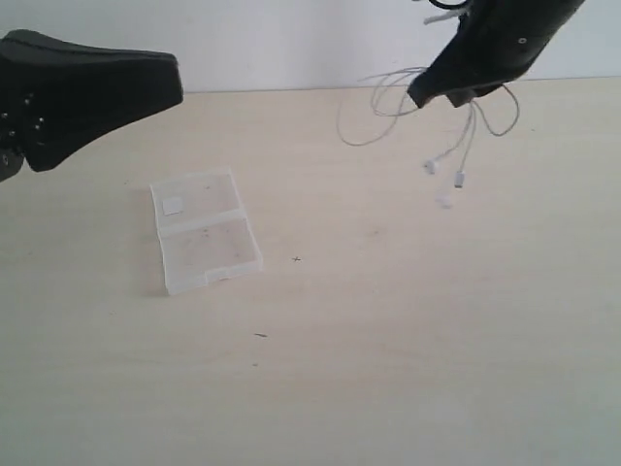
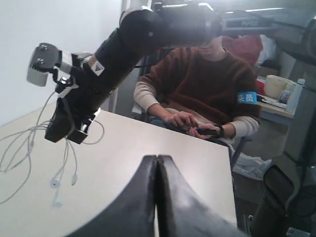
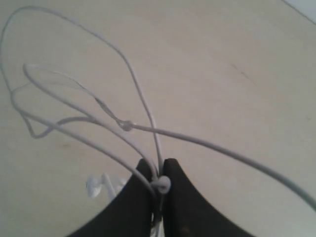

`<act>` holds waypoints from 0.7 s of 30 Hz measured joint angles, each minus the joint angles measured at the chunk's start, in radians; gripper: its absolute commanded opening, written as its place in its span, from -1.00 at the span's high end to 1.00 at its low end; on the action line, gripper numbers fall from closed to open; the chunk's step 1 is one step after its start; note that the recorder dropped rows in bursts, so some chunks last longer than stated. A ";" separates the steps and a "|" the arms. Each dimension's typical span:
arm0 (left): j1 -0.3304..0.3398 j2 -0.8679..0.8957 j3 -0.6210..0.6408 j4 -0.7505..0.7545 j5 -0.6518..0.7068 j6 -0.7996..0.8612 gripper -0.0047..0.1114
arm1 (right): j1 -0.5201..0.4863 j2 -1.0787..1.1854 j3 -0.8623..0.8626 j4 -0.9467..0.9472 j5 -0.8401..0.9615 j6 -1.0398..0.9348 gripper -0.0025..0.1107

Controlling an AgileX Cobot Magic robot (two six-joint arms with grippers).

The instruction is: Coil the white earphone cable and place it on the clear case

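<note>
The white earphone cable [image 1: 388, 102] hangs in loose loops above the far right of the table, its earbuds [image 1: 444, 173] dangling below. My right gripper [image 1: 427, 97] is shut on the cable [image 3: 123, 123], with several strands pinched between its tips [image 3: 159, 168]. The same cable [image 2: 29, 138] shows under the right arm in the left wrist view. The clear case [image 1: 202, 231] lies open and flat at mid-left, a small white sticker on its far half. My left gripper [image 2: 157, 159] is shut and empty, raised at the far left, apart from the case.
A seated person [image 2: 207, 89] is beyond the table's far edge in the left wrist view. The light wooden table [image 1: 388, 340] runs bare from the case toward the front and right. A white wall stands behind.
</note>
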 measured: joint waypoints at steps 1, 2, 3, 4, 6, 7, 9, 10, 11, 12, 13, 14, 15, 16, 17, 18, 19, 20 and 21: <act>0.015 -0.014 0.016 -0.011 0.000 0.008 0.92 | 0.000 0.000 -0.005 0.060 -0.007 -0.035 0.96; 0.029 -0.031 0.035 -0.027 0.000 0.016 0.92 | 0.000 0.000 -0.009 0.116 -0.017 -0.068 0.96; 0.044 -0.045 0.051 -0.046 0.000 0.027 0.92 | 0.000 0.000 -0.010 0.158 -0.027 -0.094 0.96; 0.058 -0.064 0.074 -0.065 0.000 0.040 0.92 | 0.004 0.000 -0.011 0.206 -0.042 -0.125 0.96; 0.082 -0.106 0.118 -0.100 0.000 0.066 0.92 | 0.014 0.000 -0.013 0.274 -0.073 -0.175 0.96; 0.094 -0.128 0.144 -0.122 0.000 0.082 0.92 | 0.025 0.000 -0.013 0.302 -0.092 -0.196 0.96; 0.115 -0.175 0.201 -0.164 0.000 0.119 0.92 | 0.058 0.004 -0.015 0.337 -0.139 -0.217 0.96; 0.121 -0.194 0.230 -0.183 0.000 0.133 0.92 | 0.078 0.009 -0.015 0.347 -0.160 -0.224 0.96; 0.133 -0.218 0.259 -0.205 0.000 0.148 0.92 | 0.098 0.011 -0.015 0.356 -0.184 -0.227 0.96; 0.143 -0.242 0.288 -0.223 0.000 0.165 0.92 | 0.117 0.015 -0.015 0.366 -0.207 -0.230 0.96; 0.154 -0.261 0.310 -0.247 0.000 0.178 0.92 | 0.132 0.015 -0.015 0.375 -0.224 -0.230 0.96; 0.166 -0.287 0.340 -0.274 0.002 0.195 0.92 | 0.149 0.017 -0.015 0.389 -0.243 -0.232 0.96; 0.179 -0.313 0.370 -0.306 0.004 0.215 0.92 | 0.165 0.017 -0.015 0.404 -0.262 -0.235 0.96; 0.190 -0.340 0.395 -0.336 0.004 0.237 0.92 | 0.176 0.017 -0.015 0.419 -0.279 -0.235 0.96; 0.204 -0.367 0.425 -0.374 0.004 0.257 0.92 | 0.187 0.022 -0.015 0.439 -0.299 -0.235 0.96; 0.218 -0.395 0.453 -0.409 0.006 0.275 0.92 | 0.197 0.029 -0.015 0.458 -0.318 -0.235 0.96; 0.229 -0.418 0.478 -0.435 0.006 0.287 0.92 | 0.202 0.039 -0.015 0.472 -0.335 -0.235 0.96; 0.242 -0.445 0.500 -0.462 0.006 0.302 0.92 | 0.212 0.052 -0.015 0.484 -0.349 -0.235 0.96; 0.267 -0.490 0.537 -0.495 0.008 0.325 0.92 | 0.226 0.077 -0.015 0.507 -0.372 -0.235 0.96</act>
